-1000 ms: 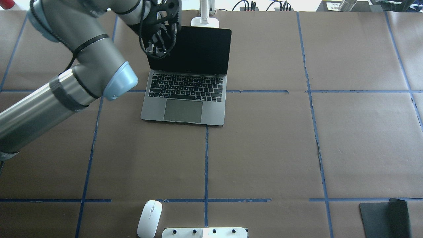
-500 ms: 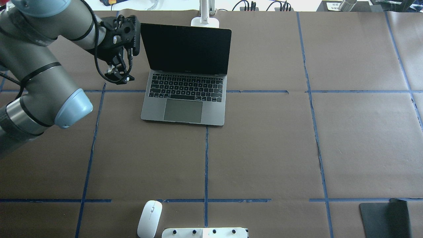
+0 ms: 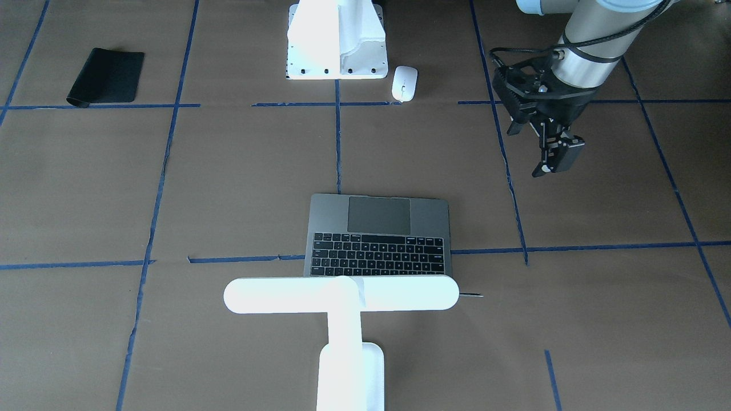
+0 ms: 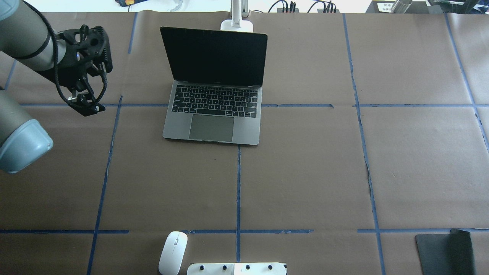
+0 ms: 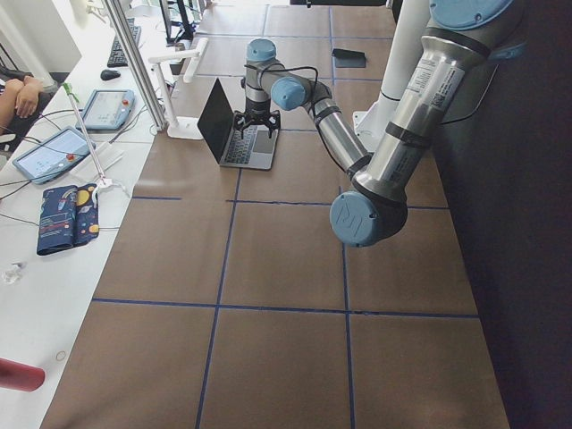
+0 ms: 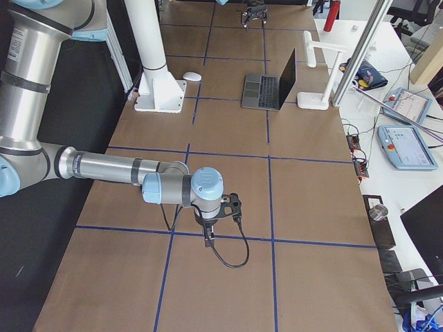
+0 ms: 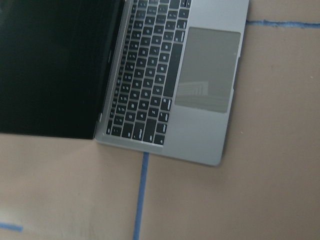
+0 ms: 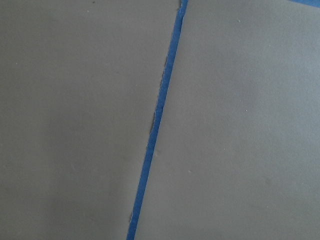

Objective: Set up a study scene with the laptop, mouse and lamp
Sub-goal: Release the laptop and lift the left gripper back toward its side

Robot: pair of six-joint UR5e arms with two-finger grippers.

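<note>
The laptop (image 4: 214,110) stands open at the table's far middle, screen dark; it also shows in the front view (image 3: 380,228) and the left wrist view (image 7: 165,85). The white lamp (image 3: 342,294) stands just behind it, its bar head over the lid; its base (image 4: 237,25) shows overhead. The white mouse (image 4: 173,252) lies at the near edge, also visible in the front view (image 3: 404,83). My left gripper (image 4: 88,108) hangs left of the laptop, open and empty, clear of it (image 3: 553,165). My right gripper (image 6: 208,238) hovers low over bare table far to the right; it is empty, but I cannot tell whether it is open or shut.
A flat black mat (image 4: 445,252) lies at the near right corner. A blocky white stand (image 4: 237,268) sits at the near edge beside the mouse. Blue tape lines cross the brown table cover. Screens and cables lie beyond the far edge.
My left arm has swung left, away from the laptop's lid corner; its gripper now hangs well left of the laptop. The laptop, mouse and lamp have not moved.
</note>
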